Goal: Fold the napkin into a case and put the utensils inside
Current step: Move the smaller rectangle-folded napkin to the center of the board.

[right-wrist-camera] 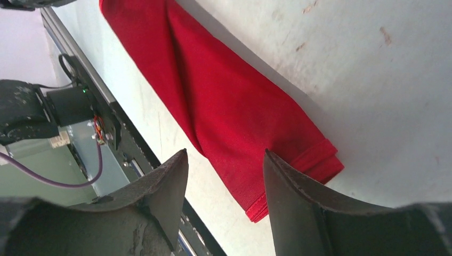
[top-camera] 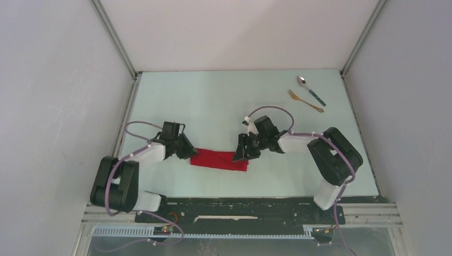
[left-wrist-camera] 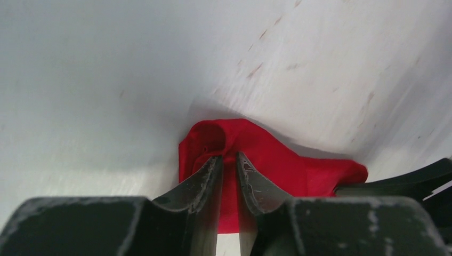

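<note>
The red napkin lies as a narrow folded case [top-camera: 220,160] on the table between both arms. My left gripper [top-camera: 191,152] is at its left end; in the left wrist view it [left-wrist-camera: 229,156] is shut on a pinch of the red cloth [left-wrist-camera: 277,160]. My right gripper [top-camera: 241,155] hovers over the right end; in the right wrist view it [right-wrist-camera: 226,154] is open and empty above the layered end [right-wrist-camera: 234,114]. The silver spoon with a teal handle [top-camera: 311,89] and the gold fork [top-camera: 305,101] lie at the far right, apart from the case.
The table's near edge with a black rail [top-camera: 240,205] runs just below the case. Grey walls [top-camera: 53,96] enclose the pale table [top-camera: 213,101] on three sides.
</note>
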